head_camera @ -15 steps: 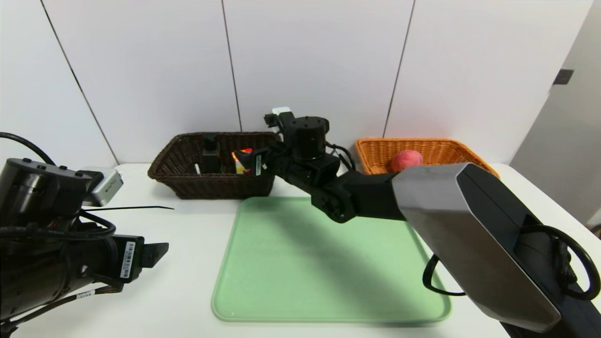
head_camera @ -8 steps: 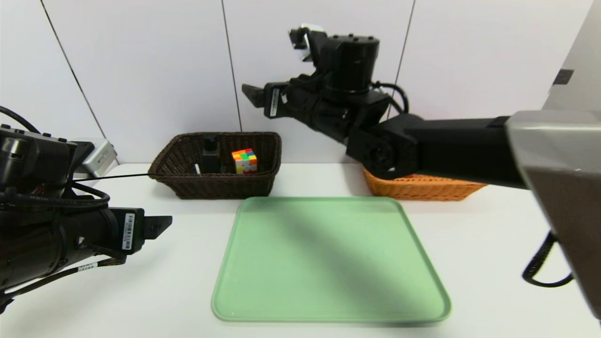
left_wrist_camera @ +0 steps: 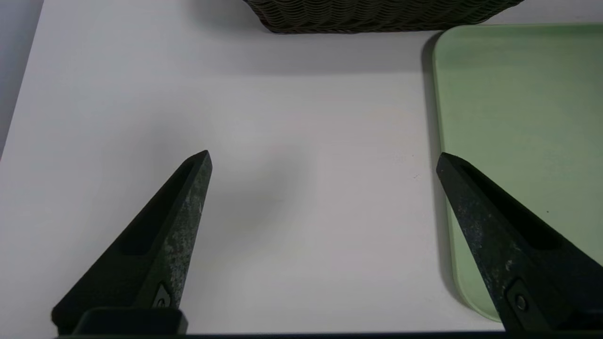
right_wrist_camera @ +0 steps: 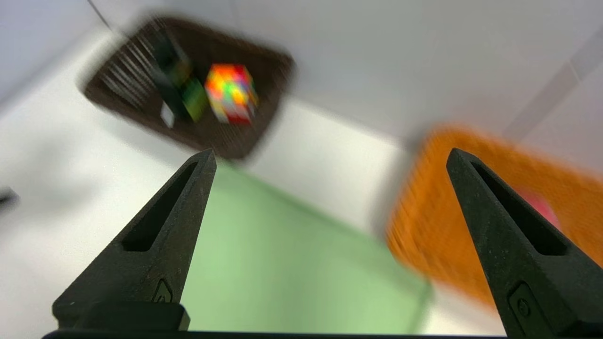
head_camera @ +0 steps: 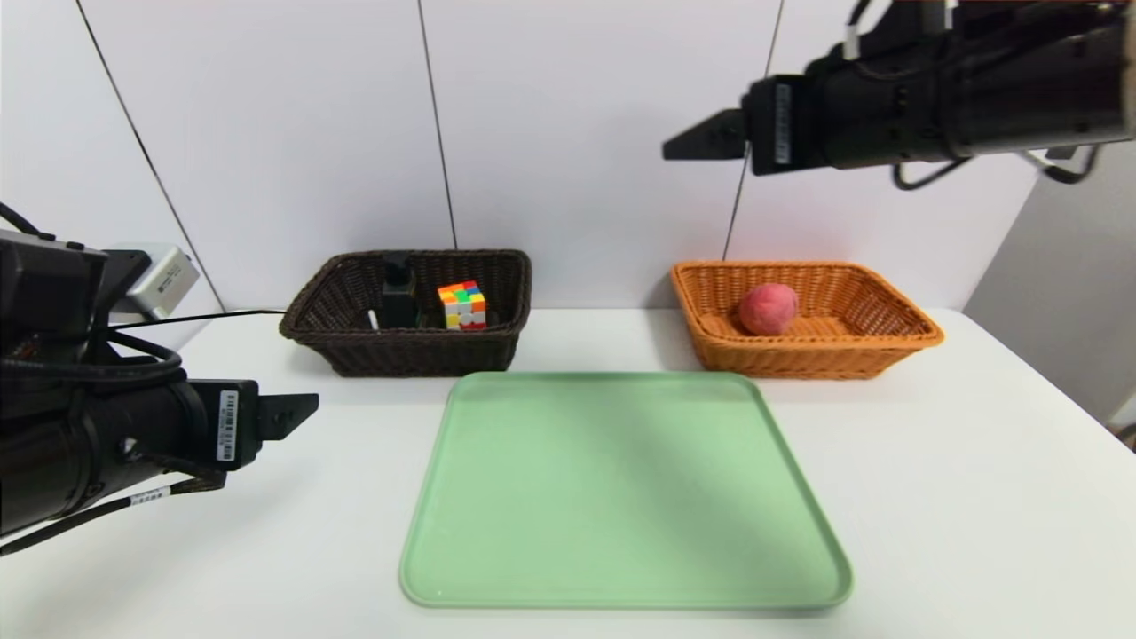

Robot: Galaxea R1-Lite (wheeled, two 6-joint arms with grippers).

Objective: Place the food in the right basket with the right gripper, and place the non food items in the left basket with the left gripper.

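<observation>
This looks like a lab or test room set up for robot trials, though little of the room shows. A plain white table (head_camera: pixel 932 497) stands against bare white wall panels (head_camera: pixel 586 133) with dark seams. On it sit only a green tray (head_camera: pixel 621 497) and two wicker baskets (head_camera: pixel 399 351), laid out like a staged sorting exercise.

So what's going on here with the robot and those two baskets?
Sorting looks finished. The peach lies in the orange basket; the cube and black bottle sit in the dark basket. The green tray holds nothing. The right gripper hangs open, high above the table; the left gripper hovers open, low beside the tray.
</observation>
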